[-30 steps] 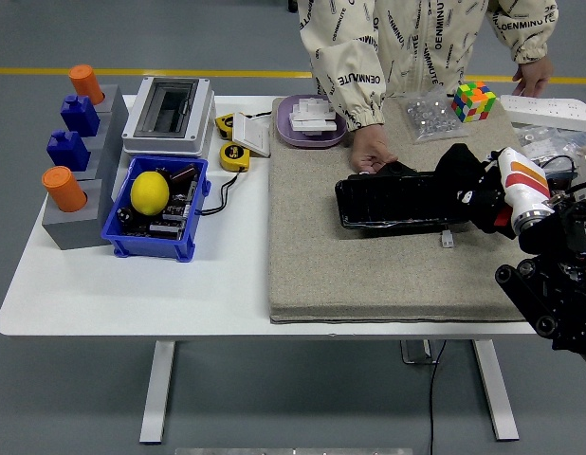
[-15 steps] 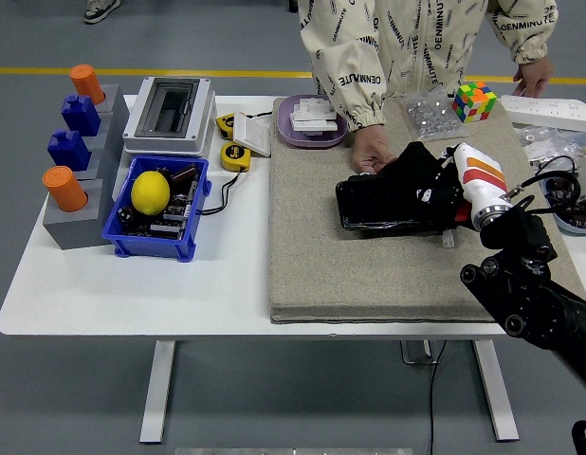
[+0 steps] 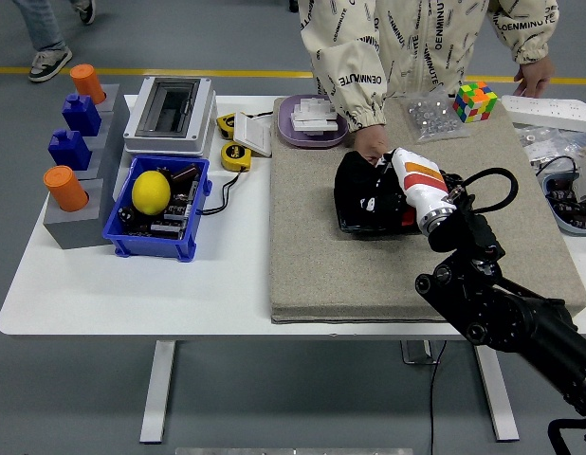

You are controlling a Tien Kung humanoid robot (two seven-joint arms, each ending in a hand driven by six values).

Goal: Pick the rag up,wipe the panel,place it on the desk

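head view: the right hand, fingers hidden so i cannot tell their grip, is pressing a black rag across the panel, wiping best with flat, even strokes.

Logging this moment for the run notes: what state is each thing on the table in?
right hand: pressing the rag on the panel's left end
rag: bunched under the hand
panel: flat on the mat, mostly covered
person's hand: at the panel's far edge
lemon: in the blue bin
grey box: lid shut
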